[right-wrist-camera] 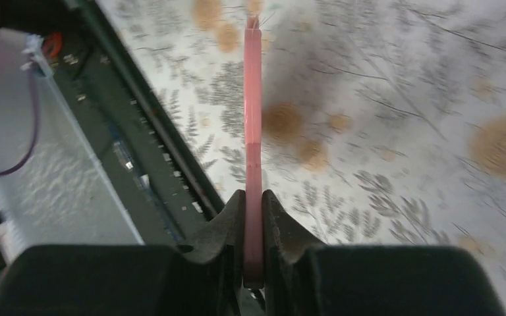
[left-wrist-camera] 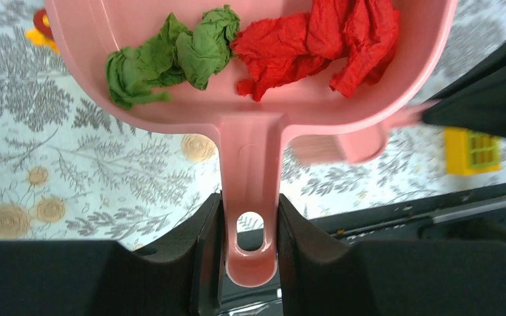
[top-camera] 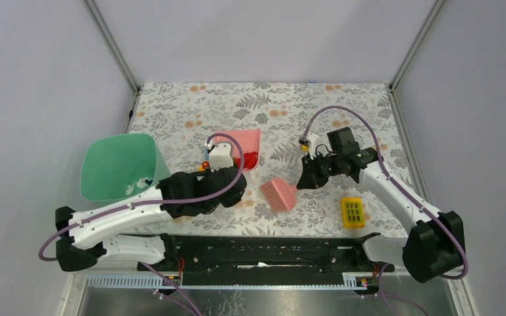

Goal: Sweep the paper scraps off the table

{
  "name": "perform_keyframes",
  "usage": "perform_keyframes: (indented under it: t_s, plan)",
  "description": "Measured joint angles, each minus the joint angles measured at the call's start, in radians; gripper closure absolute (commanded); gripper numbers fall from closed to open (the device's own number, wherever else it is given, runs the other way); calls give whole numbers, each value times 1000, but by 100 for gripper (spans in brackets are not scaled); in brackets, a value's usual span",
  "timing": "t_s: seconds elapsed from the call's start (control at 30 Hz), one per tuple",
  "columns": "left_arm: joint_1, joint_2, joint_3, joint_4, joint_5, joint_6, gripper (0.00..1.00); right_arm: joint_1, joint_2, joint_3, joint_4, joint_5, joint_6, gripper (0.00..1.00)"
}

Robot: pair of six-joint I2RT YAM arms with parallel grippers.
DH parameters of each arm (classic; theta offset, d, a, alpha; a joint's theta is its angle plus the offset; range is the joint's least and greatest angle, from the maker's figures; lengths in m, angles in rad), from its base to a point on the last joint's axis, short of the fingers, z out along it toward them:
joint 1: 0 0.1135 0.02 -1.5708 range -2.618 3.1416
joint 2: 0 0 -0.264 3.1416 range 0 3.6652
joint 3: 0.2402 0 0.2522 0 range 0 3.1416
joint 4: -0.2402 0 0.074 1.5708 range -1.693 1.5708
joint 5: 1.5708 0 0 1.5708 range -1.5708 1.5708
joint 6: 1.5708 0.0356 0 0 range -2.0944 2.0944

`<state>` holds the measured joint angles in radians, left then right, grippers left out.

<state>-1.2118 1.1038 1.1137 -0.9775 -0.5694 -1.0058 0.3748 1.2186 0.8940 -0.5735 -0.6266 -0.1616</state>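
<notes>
My left gripper (left-wrist-camera: 250, 227) is shut on the handle of the pink dustpan (left-wrist-camera: 250, 151), which lies near the table's middle in the top view (top-camera: 247, 139). In the pan lie a green paper scrap (left-wrist-camera: 171, 56) and a larger red scrap (left-wrist-camera: 323, 39); the red one shows in the top view (top-camera: 251, 159). My right gripper (right-wrist-camera: 253, 227) is shut on the flat handle of the pink brush (right-wrist-camera: 253, 105). The brush head (top-camera: 279, 195) sits low over the table (top-camera: 191, 105) right of the pan, with the right gripper (top-camera: 306, 178) just beyond it.
A green bin (top-camera: 118, 166) stands at the left, holding something white. A yellow block with a grid of holes (top-camera: 352, 212) lies near the front right. A black rail (top-camera: 263, 253) runs along the near edge. Grey walls enclose the table.
</notes>
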Motion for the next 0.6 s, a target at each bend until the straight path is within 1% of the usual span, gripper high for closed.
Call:
perform_keyframes:
  t_s: [0.07, 0.2, 0.4, 0.6]
  plan:
    - [10, -2, 47, 9, -23, 23, 100, -1, 30, 0, 3, -104, -19, 100]
    - [25, -26, 79, 30, -53, 41, 100, -1, 71, 0, -4, -205, -52, 100]
    - [92, -165, 75, 52, -98, 36, 100, -1, 72, 0, -12, -256, -77, 100]
    - [133, -300, 76, 55, -156, 1, 100, -1, 72, 0, -12, -259, -82, 100]
